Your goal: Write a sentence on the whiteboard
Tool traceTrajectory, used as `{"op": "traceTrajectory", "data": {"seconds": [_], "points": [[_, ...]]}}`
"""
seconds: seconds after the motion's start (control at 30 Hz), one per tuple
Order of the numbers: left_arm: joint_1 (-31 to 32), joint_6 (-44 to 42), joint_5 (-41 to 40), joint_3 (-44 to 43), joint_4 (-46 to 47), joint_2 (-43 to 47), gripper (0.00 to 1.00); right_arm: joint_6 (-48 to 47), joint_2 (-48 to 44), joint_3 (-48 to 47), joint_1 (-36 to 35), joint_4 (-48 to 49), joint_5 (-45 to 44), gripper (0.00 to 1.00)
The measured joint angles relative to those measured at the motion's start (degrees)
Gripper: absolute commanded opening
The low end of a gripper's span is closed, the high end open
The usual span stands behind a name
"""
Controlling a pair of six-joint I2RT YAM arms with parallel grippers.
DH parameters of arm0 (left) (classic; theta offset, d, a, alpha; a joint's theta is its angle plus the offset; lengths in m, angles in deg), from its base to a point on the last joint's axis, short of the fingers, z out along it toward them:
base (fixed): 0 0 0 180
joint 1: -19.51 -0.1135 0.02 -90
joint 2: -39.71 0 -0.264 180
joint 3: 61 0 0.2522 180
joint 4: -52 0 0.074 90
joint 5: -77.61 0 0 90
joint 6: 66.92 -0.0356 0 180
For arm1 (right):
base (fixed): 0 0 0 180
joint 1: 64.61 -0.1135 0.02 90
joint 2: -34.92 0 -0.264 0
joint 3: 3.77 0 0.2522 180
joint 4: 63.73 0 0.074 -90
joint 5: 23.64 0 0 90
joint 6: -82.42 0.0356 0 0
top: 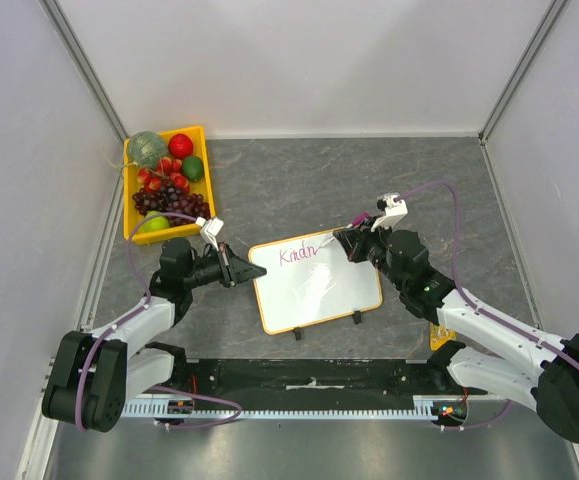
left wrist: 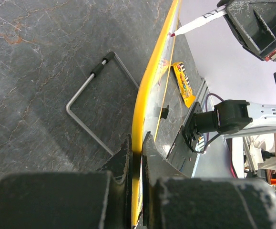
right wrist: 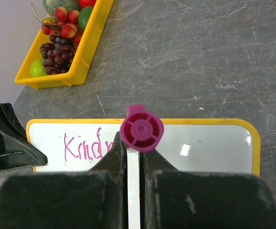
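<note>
Top external view, left gripper [top: 252,270] pinching whiteboard [top: 319,290] edge, right gripper [top: 347,243] clamping marker [right wrist: 141,129], fruit tray [top: 209,180] well apart

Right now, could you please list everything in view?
whiteboard: one, white with yellow frame, table centre
writing: "Kindn", pink, whiteboard's top left
marker: one, white with magenta end, at whiteboard
tray: one, yellow, far left
fruit: several, red, green, purple, in tray
wrapper: one, yellow, by right arm base
wire bracket: one, grey, beside whiteboard edge
table: one, grey, under everything
left fingers: two, black, shut on whiteboard edge
right fingers: two, black, shut on marker
</note>
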Motion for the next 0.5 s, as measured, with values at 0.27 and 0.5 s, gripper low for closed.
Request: {"op": "traceTrajectory", "data": {"seconds": [0.27, 0.5], "points": [[0.00, 0.00, -0.02, 0.00, -0.07, 0.00, 0.02, 0.52, 0.31, -0.02, 0.17, 0.24, 0.09, 0.00], [0.00, 0.00, -0.20, 0.00, -0.24, 0.00, 0.02, 1.31, 1.42, -0.44, 0.28, 1.40, 0.57, 0.00]]}}
